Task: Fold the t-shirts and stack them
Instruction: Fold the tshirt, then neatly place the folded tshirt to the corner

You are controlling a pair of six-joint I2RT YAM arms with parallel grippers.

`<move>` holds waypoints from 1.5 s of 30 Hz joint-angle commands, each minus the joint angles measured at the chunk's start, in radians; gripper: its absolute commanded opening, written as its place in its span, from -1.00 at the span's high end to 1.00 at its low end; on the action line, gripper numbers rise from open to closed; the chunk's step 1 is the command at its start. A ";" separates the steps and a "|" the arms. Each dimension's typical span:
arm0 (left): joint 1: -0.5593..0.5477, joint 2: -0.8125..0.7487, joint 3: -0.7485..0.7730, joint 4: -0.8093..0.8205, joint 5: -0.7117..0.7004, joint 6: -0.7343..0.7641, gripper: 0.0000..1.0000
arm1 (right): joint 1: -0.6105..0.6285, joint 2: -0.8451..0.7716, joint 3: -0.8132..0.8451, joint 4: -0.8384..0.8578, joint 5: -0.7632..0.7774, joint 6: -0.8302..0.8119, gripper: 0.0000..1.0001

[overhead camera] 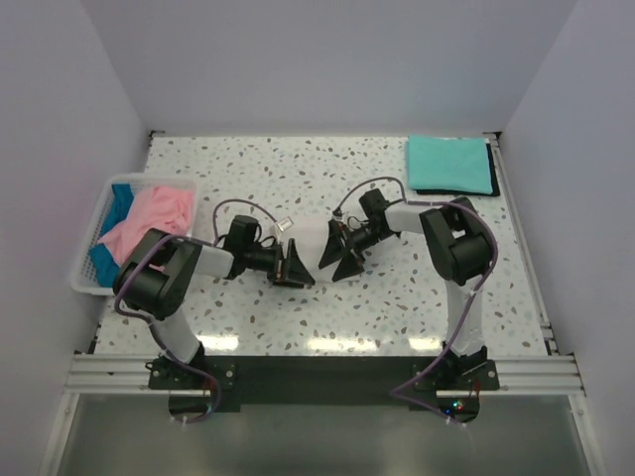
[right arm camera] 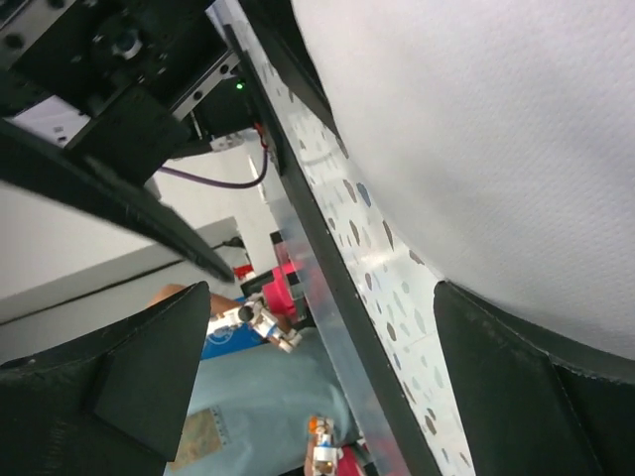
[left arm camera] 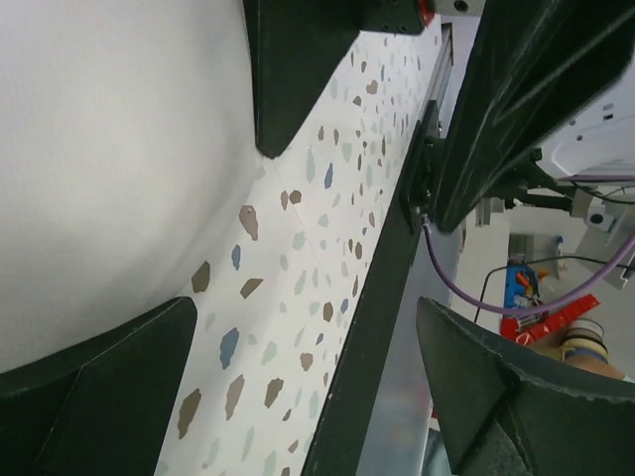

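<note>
Top external view: the basket (overhead camera: 84, 276) at the table's (overhead camera: 397, 302) left edge holds the pink shirt (overhead camera: 149, 216), heaped over the blue shirt (overhead camera: 121, 195). The teal shirt (overhead camera: 446, 162) lies folded at the far right corner on a dark cloth (overhead camera: 492, 183). The white shirt (overhead camera: 312, 241) lies mid-table between the left gripper (overhead camera: 295, 270) and right gripper (overhead camera: 340, 260). Wrist views show both with jaws spread wide, gripping nothing, with white cloth just beside one finger of each.
</note>
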 commanded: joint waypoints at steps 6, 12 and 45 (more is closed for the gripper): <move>0.104 0.104 -0.001 -0.200 0.012 0.301 -1.00 | -0.119 0.111 -0.064 -0.082 0.080 -0.150 -0.97; 0.141 0.081 0.003 -0.291 -0.014 0.381 -1.00 | -0.150 0.088 -0.054 -0.273 0.085 -0.398 -0.97; -0.736 -0.051 0.224 0.090 -1.102 1.295 -0.17 | -0.532 -0.501 -0.096 -0.273 0.508 -0.087 -0.97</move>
